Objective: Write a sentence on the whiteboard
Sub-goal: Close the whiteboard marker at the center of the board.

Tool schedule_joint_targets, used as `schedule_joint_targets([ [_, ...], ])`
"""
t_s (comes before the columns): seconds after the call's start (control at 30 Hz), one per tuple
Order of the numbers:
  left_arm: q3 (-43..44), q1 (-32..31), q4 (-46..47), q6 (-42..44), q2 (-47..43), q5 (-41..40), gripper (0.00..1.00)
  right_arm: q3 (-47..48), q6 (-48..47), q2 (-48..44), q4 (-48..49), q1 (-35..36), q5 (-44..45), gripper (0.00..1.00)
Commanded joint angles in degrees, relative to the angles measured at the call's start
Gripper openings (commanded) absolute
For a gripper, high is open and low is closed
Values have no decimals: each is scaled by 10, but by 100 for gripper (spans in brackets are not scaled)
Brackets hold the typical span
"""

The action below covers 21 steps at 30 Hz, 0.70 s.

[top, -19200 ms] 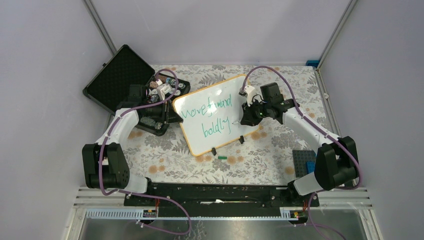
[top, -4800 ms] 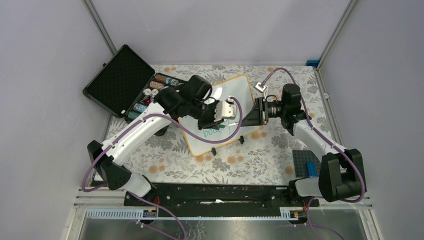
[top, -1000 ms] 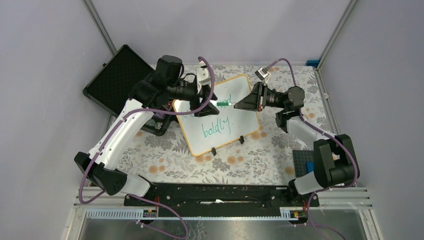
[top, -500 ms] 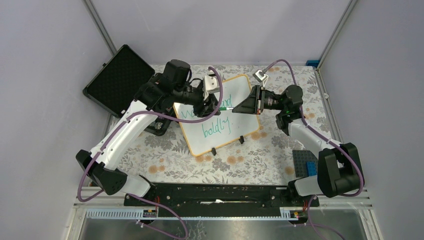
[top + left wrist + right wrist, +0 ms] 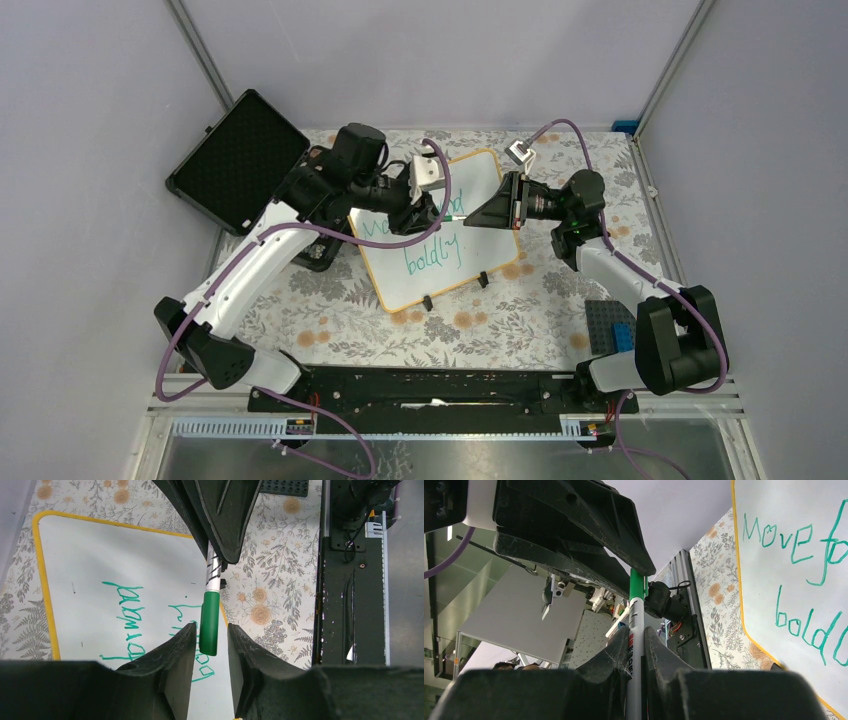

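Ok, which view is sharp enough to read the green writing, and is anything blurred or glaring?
Top external: evenly lit and sharp, but the left arm hides most of the top line of the sentence on the whiteboard. Left wrist: writing crisp, its own fingers dark and soft. Right wrist: fingers a dark blur, writing legible, no glare.

The left claw [image 5: 210, 632] points at a marker [image 5: 212, 575] that juts from the right claw [image 5: 216, 550] above. Its fingers [image 5: 175, 652] flank the green cap [image 5: 209, 622] with a thin gap on each side. Below lies the whiteboard [image 5: 125, 555] with green writing [image 5: 122, 615], on a floral tabletop [image 5: 280, 580]. A black rail [image 5: 350, 580] runs along the right.
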Motion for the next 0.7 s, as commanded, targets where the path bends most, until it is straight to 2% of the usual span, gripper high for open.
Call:
schedule_joint_targets([
  [0.0, -6, -7, 10, 10, 0, -14, 36, 5, -11, -17, 12, 10, -6, 0],
  [0.1, -6, -11, 10, 10, 3, -19, 35, 6, -13, -17, 10, 11, -7, 0],
  [0.17, -4, -13, 10, 9, 4, -21, 31, 5, -16, -18, 8, 13, -7, 0],
  [0.33, -1, -20, 10, 2, 7, -10, 9, 9, -30, -17, -10, 17, -7, 0],
  [0.43, 4, -29, 10, -2, 12, -10, 0, 12, -36, -15, -17, 23, -9, 0],
  [0.67, 27, -46, 14, -19, 29, -4, 0, 22, -83, -15, -80, 41, -6, 0],
])
